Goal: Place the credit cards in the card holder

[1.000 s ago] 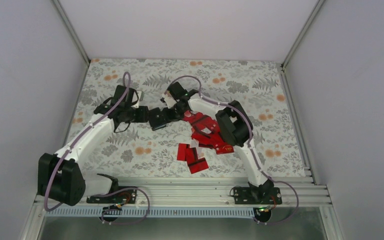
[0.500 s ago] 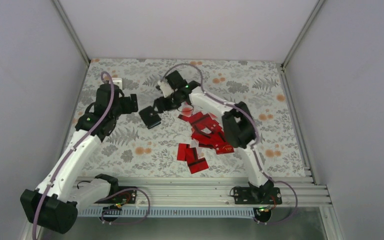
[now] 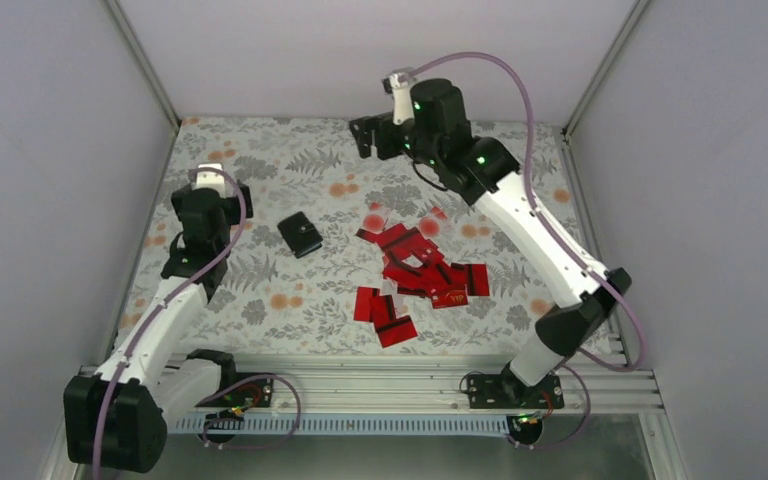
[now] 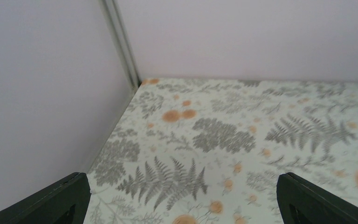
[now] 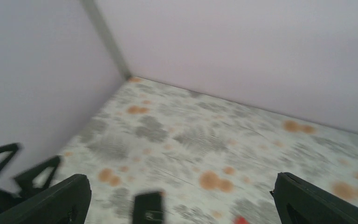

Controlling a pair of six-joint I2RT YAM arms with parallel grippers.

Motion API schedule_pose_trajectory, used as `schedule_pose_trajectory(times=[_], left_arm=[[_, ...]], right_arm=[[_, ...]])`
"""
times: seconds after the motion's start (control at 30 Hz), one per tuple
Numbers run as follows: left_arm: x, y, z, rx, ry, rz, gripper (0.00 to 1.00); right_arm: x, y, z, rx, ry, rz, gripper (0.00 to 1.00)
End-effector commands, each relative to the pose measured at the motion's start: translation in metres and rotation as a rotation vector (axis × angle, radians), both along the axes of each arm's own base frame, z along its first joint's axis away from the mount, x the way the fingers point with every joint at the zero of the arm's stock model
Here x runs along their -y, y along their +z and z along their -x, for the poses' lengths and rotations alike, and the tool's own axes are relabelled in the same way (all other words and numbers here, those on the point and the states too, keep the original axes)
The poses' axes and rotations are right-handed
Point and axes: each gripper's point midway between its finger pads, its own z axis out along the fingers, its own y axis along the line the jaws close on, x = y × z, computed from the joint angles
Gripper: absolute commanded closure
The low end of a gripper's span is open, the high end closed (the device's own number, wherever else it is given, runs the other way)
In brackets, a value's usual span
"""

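Observation:
The card holder (image 3: 300, 235), a small black wallet, lies folded shut on the floral table, left of centre; it also shows, blurred, in the right wrist view as the card holder (image 5: 148, 208). The red credit cards (image 3: 415, 268) lie scattered to its right, with a smaller group (image 3: 385, 315) nearer the front. My left gripper (image 3: 211, 184) is open at the left, apart from the wallet. In its wrist view the left gripper (image 4: 184, 200) faces the far left corner, with only tablecloth between its fingers. My right gripper (image 3: 366, 135) is raised near the back wall and open; in its wrist view the right gripper (image 5: 182, 200) holds nothing.
Grey walls close the table on the left, back and right, with a metal post (image 4: 121, 44) in the far left corner. A rail (image 3: 360, 375) carrying the arm bases runs along the front edge. The left arm (image 5: 9, 172) shows at the left of the right wrist view.
Both grippers were at the card holder, have opened and pulled away. The left arm drew back left, the right arm rose toward the back wall. The wallet stays on the table.

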Motion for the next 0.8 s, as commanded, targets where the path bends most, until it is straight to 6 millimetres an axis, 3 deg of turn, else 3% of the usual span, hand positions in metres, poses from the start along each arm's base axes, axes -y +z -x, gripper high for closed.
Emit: schedule_pose_trajectory(times=[0.0, 0.1, 0.13, 0.23, 0.4, 0.53, 0.57, 0.67, 0.77], left_arm=[[-0.020, -0.008, -0.011, 0.085, 0.044, -0.038, 0.00], [-0.040, -0.035, -0.013, 0.069, 0.092, 0.048, 0.01], [-0.042, -0.038, -0.012, 0.085, 0.071, 0.066, 0.01], [-0.048, -0.054, -0.007, 0.100, 0.056, 0.076, 0.01], [-0.056, -0.075, -0.001, 0.132, 0.044, 0.094, 0.01], [-0.054, -0.101, 0.003, 0.122, 0.031, 0.108, 0.01], [-0.054, -0.101, 0.003, 0.136, 0.031, 0.110, 0.01], [-0.056, -0.109, 0.003, 0.136, 0.043, 0.108, 0.02], [-0.054, -0.102, 0.002, 0.188, 0.031, 0.104, 0.02]], right_arm=[[0.081, -0.011, -0.004, 0.099, -0.286, 0.171, 0.01], [0.121, -0.030, 0.003, 0.186, -0.364, 0.293, 0.01], [0.134, -0.045, 0.004, 0.201, -0.403, 0.362, 0.01], [0.145, -0.079, 0.009, 0.234, -0.372, 0.475, 0.01], [0.190, -0.112, 0.004, 0.154, -0.509, 0.358, 0.01], [0.224, -0.166, -0.011, 0.103, -0.619, 0.324, 0.00], [0.228, -0.186, -0.012, 0.069, -0.582, 0.307, 0.01], [0.262, -0.208, -0.017, 0.077, -0.657, 0.182, 0.01], [0.285, -0.220, -0.015, 0.190, -0.677, 0.217, 0.00]])
